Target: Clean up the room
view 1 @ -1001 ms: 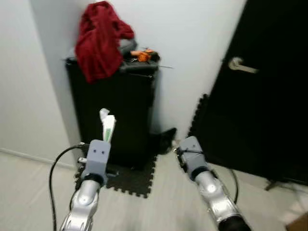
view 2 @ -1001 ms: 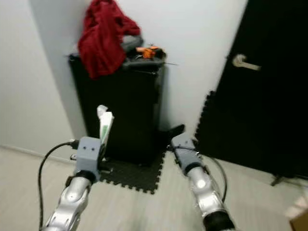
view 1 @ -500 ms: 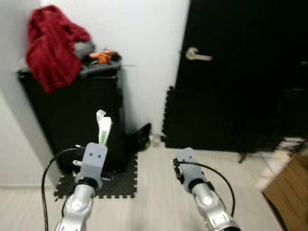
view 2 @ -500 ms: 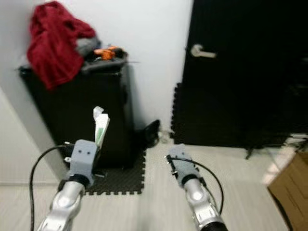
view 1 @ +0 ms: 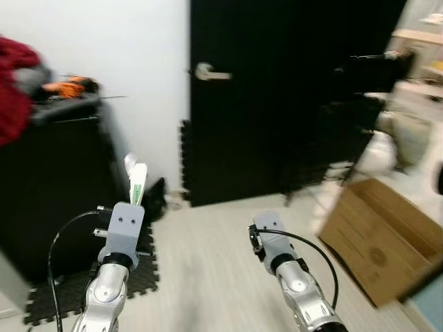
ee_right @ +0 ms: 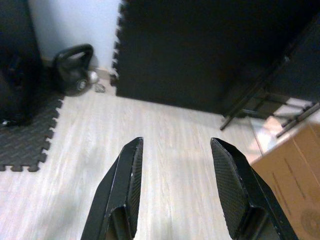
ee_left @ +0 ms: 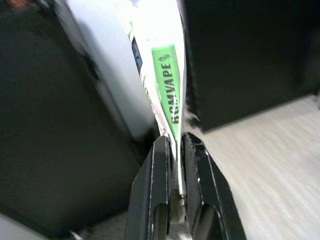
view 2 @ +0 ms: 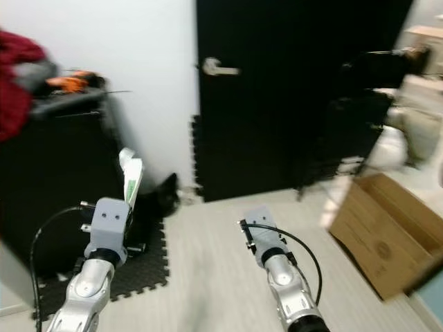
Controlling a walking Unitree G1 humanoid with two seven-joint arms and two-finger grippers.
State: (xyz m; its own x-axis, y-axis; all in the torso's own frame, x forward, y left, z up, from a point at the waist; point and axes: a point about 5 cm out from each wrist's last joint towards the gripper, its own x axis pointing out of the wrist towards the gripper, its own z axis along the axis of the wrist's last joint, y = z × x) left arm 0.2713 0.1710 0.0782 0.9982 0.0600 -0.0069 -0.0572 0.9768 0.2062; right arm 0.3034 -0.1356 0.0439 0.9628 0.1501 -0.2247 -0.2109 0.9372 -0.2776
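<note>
The scene before you is blurred, which suggests the robot is on the move; you face a black door point(view 1: 277, 97) set in a white wall, with pale plank floor point(view 1: 208, 277) ahead; to your left stands a black cabinet point(view 1: 55, 180) on a foam floor mat point(view 2: 145, 270), with a red cloth point(view 1: 10, 90) and an orange tool point(view 1: 69, 86) on top; to your right an open cardboard box point(view 1: 387, 235) sits on the floor; a kettlebell point(ee_right: 75, 62) rests by the wall near the mat.

Your left end effector point(ee_left: 175, 150) is clenched on a white and green tube point(ee_left: 165, 90), held upright and clear of the floor, in front of the cabinet; your right end effector point(ee_right: 175, 165) is released, fingers spread, holding nothing, pointed at bare floor.

Judgement: you are in the carrying step, one item collected and awaiting a place to go; the box looks the likeliest receptacle, though that cannot be confirmed; the next move calls for steadying the view, approaching the drop point, and keeping the grip firm until the tube is over it.
</note>
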